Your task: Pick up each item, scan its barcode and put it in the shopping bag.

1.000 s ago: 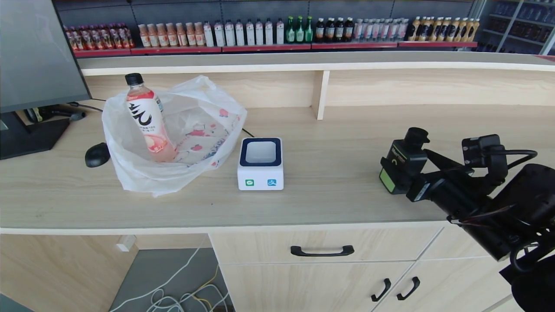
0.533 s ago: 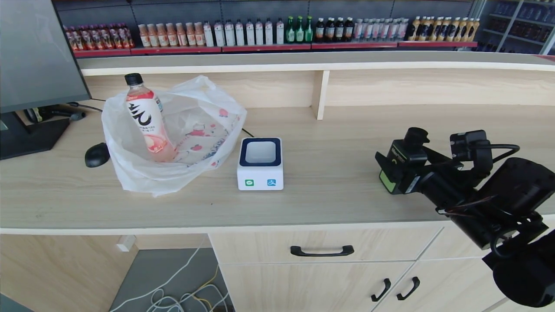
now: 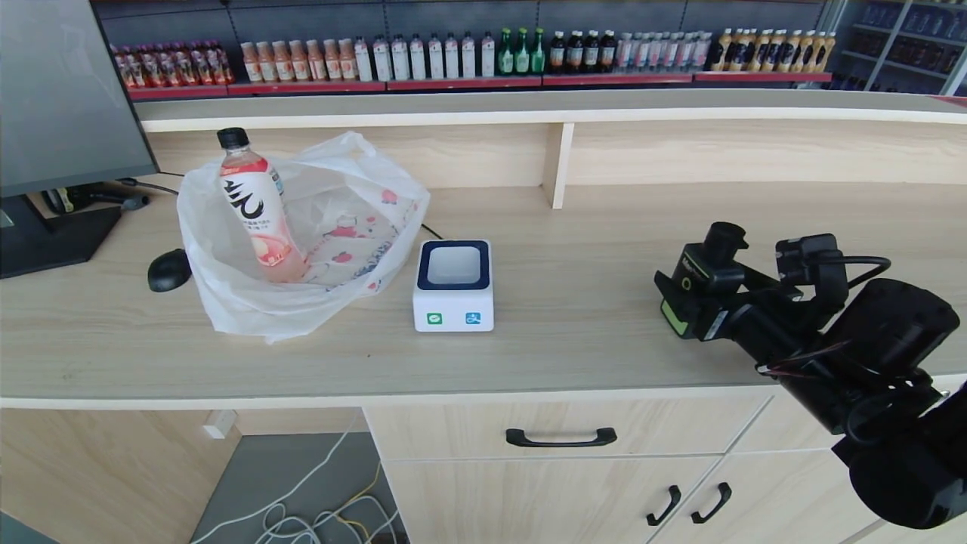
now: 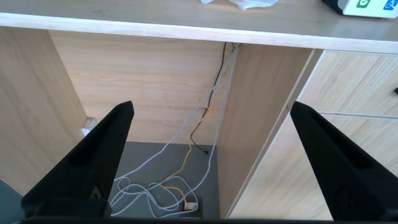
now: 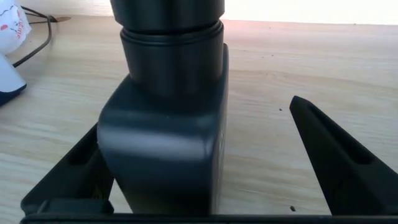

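Pink bottle (image 3: 257, 211) stands in the shopping bag (image 3: 249, 302), far left on the counter (image 3: 589, 249). The scanner (image 3: 454, 287) is just right of the bag. A dark squarish bottle (image 3: 699, 283) with a round cap stands upright, well right of the scanner. It is rigid and smooth-sided, probably full, so it has some weight. Grip the flat body, not the cap.

Left gripper (image 4: 211, 107) hangs low in front of the counter, fingers apart and empty. Right gripper (image 5: 198, 124) is level with the dark bottle, fingers spread either side, not clamped.

Counter (image 3: 574, 332) evenly and brightly lit, soft shadows cast beneath scanner (image 3: 454, 285) and shopping bag (image 3: 302, 249) left of it, pale sheen on scanner's window
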